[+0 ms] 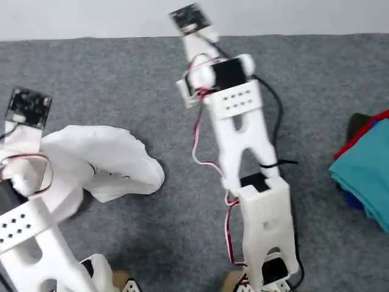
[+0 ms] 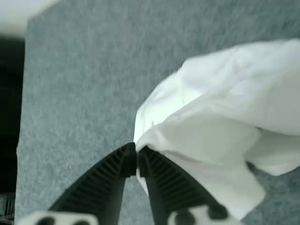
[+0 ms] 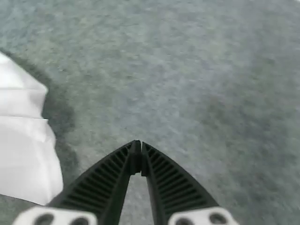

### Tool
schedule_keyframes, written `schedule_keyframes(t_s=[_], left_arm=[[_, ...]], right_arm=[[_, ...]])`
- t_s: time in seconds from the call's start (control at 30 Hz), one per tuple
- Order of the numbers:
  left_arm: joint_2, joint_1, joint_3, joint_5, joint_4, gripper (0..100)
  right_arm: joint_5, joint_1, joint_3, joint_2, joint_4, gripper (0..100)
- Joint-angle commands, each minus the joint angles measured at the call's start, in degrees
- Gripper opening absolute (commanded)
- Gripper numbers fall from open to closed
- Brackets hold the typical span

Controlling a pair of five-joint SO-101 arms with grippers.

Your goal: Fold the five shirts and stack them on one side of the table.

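A white shirt [image 1: 103, 161] lies bunched on the grey table [image 1: 152, 79] at the left, partly lifted by the left arm. My left gripper [image 2: 136, 159] is shut on the white shirt [image 2: 220, 126], pinching its edge at the fingertips. The right arm [image 1: 243, 134] stretches up the middle of the table toward the far edge. My right gripper [image 3: 136, 157] is shut with nothing in it, hanging over bare grey table, with the white shirt [image 3: 23, 150] off to one side.
A stack of folded shirts [image 1: 368, 176] sits at the table's right edge, teal on top with red, blue and dark layers showing. Grey surface lies open between the white shirt and the stack. The table's far edge meets a pale wall.
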State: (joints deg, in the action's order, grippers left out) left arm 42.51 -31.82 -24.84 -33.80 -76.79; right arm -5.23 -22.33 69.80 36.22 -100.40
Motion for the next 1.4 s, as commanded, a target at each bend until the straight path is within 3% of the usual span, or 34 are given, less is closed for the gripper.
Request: schedule_keyframes(t_s=[0.0, 0.23, 0.43, 0.8, 1.37], left_arm=[[1.4, 6.0, 6.6, 1.1, -2.9, 0], [1.0, 9.8, 5.0, 1.2, -10.3, 0], [1.4, 3.3, -8.2, 1.1, -8.6, 0], [1.4, 0.8, -20.7, 1.1, -0.8, 0], [1.4, 1.0, -29.1, 1.1, 8.1, 0]], right_arm=[[-0.6, 0.8, -3.8, -7.6, -2.3, 1.0], [-0.6, -3.9, -9.1, -9.1, -2.1, 2.0], [-0.1, -11.2, -15.9, -8.1, -1.7, 20.1], [-0.1, -20.5, -17.0, 8.0, 7.6, 18.5], [-0.5, -21.1, -17.0, 18.1, 21.9, 18.6]])
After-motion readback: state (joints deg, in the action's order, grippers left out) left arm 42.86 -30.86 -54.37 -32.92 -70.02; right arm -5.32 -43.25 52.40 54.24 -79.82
